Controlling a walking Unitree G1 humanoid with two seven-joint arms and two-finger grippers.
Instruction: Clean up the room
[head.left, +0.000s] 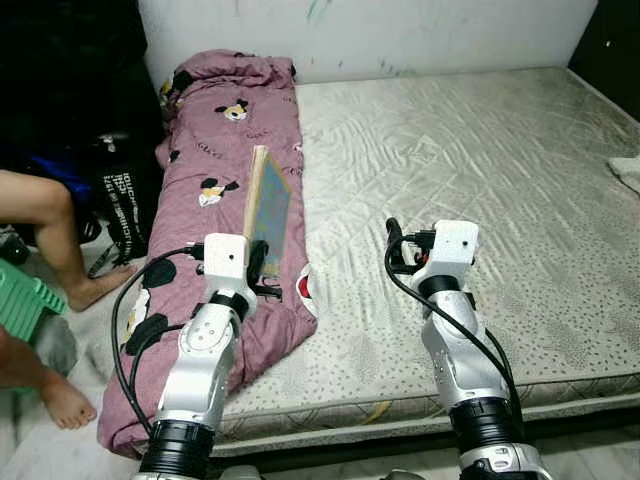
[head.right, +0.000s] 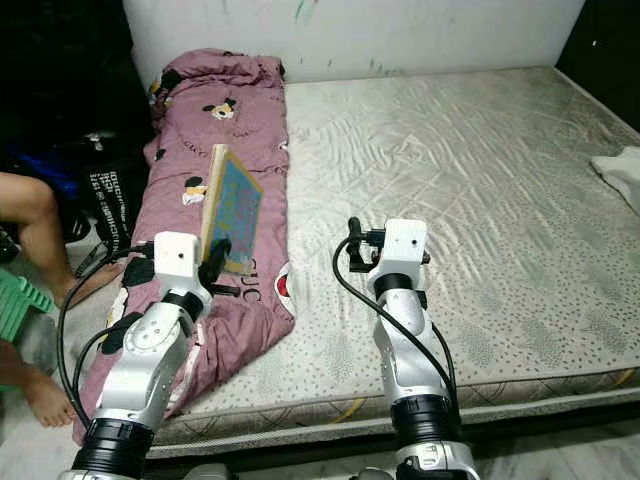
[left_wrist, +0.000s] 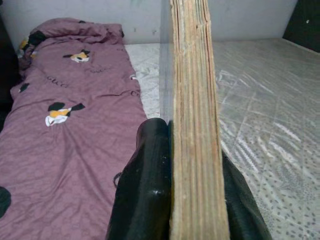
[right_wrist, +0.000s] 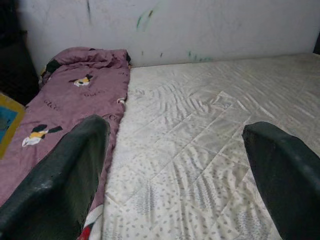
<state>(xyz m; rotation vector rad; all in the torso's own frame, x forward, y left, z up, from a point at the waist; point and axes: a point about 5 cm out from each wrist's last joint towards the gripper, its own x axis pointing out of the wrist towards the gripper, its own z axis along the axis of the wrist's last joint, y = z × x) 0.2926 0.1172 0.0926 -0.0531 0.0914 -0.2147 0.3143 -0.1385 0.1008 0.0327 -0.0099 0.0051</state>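
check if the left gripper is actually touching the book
Touching. In the left wrist view, the left gripper has its black fingers pressed flat against both sides of the book, with no gap, holding it upright over the purple quilt.

bedroom in a home — bare mattress (head.left: 470, 160) | rolled purple quilt (head.left: 225, 150) | scuffed white wall (head.left: 400, 30)

A bed (head.left: 480, 170) spans the scene against the far wall (head.left: 400, 30). A quilt (head.left: 225, 160) lies along its left edge. Above the quilt, a book (head.left: 268, 205) stands upright. A person's legs (head.left: 45, 215) are on the floor, far left. A cloth (head.right: 620, 170) lies at the bed's right edge.
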